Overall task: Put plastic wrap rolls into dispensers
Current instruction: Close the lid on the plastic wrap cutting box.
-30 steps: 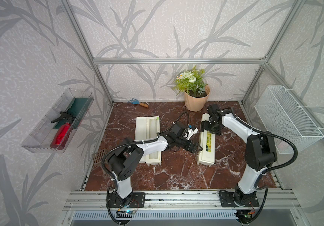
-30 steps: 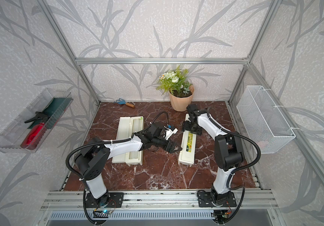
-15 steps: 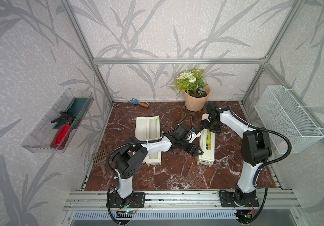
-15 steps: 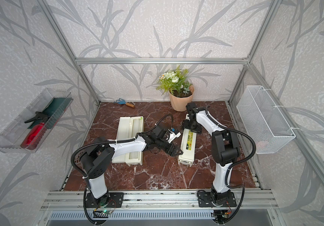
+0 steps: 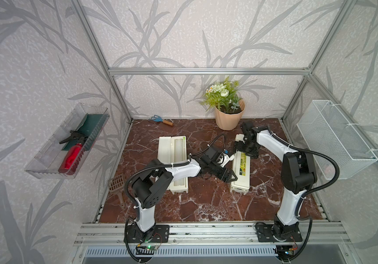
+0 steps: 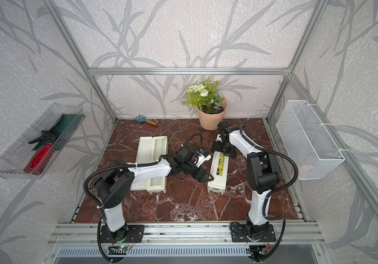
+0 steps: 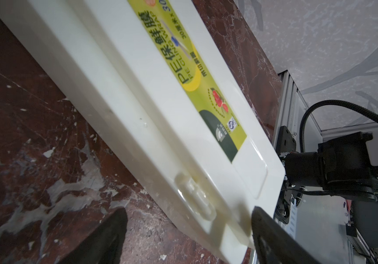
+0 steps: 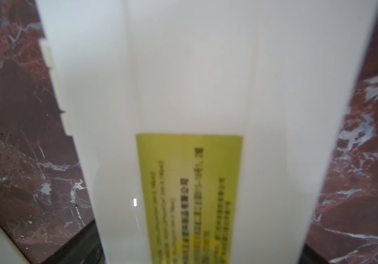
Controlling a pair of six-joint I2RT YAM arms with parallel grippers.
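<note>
Cream hard plastic, likely light and slick: I'd pinch the closed dispenser [image 5: 241,170] at its lid latch [image 7: 195,196]. Left jaws spread beside latch, right jaws spread astride dispenser, holding nothing.

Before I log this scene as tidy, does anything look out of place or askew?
The left dispenser lies with its lid open flat, while the right dispenser is closed. Nothing looks spilled or damaged.

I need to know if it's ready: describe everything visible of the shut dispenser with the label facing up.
The dispenser is a long, narrow, cream-white plastic box lying flat on the marble top, lid shut, with a yellow-green label on top. The open left pincer brackets its edge tab; the open right pincer straddles its far end.
</note>
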